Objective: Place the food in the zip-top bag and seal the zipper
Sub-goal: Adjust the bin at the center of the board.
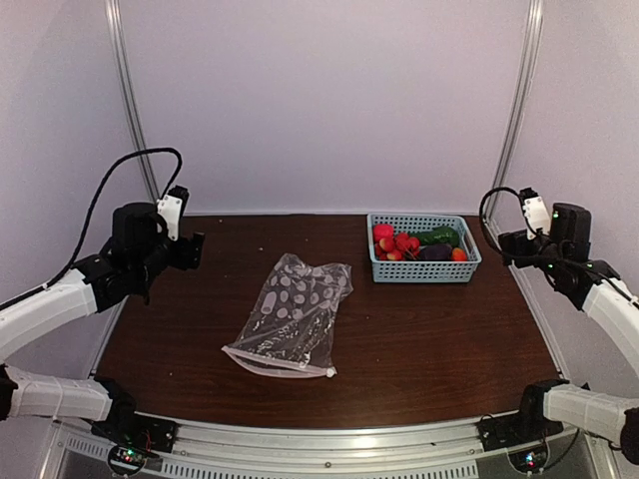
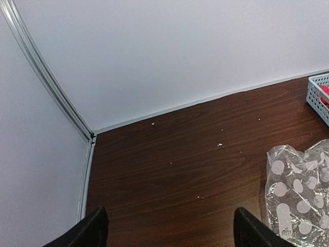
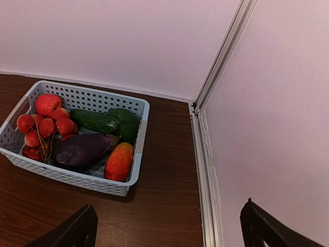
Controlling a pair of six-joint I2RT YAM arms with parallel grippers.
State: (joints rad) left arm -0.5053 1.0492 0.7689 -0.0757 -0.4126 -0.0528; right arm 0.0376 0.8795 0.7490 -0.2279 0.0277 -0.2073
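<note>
**A:** Where is the food (image 1: pixel 399 242) right now?

**B:** All of it that I can see lies in the light-blue mesh basket (image 1: pixel 424 271), at the far right of the counter (image 1: pixel 429 339). The right wrist view shows it best. The red round pieces (image 3: pixel 46 126) are bunched at the basket's left end and a green cucumber and a blockier dark green vegetable lie along its far side. A dark purple eggplant (image 3: pixel 82 149) is in the middle, and an orange piece (image 3: pixel 119 161) at the right end touches the eggplant.

**A:** And the zip-top bag (image 1: pixel 295 309)?

**B:** It lies on the counter left of centre, well apart from the basket. It is clear plastic with white dots, rumpled at its far end. The zipper (image 1: pixel 275 361) runs along the edge nearest the arms, with the small white slider tab (image 1: pixel 329 373) at its right end. I cannot tell whether that mouth is sealed or parted.

**A:** What about the left hand (image 1: pixel 192 249)?

**B:** It is released and grasps nothing, raised over the far left part of the counter and apart from the bag. In its own wrist view the two dark fingers (image 2: pixel 95 231) stand wide apart. Bare wood shows between them, and a dotted corner of the bag shows at the right edge.

**A:** The right hand (image 1: pixel 507 244)?

**B:** It is released as well, and empty. It hangs at the counter's right edge, near the basket but not touching it. Its fingers (image 3: pixel 77 229) are spread wide, with the basket ahead and to the left of them.
</note>
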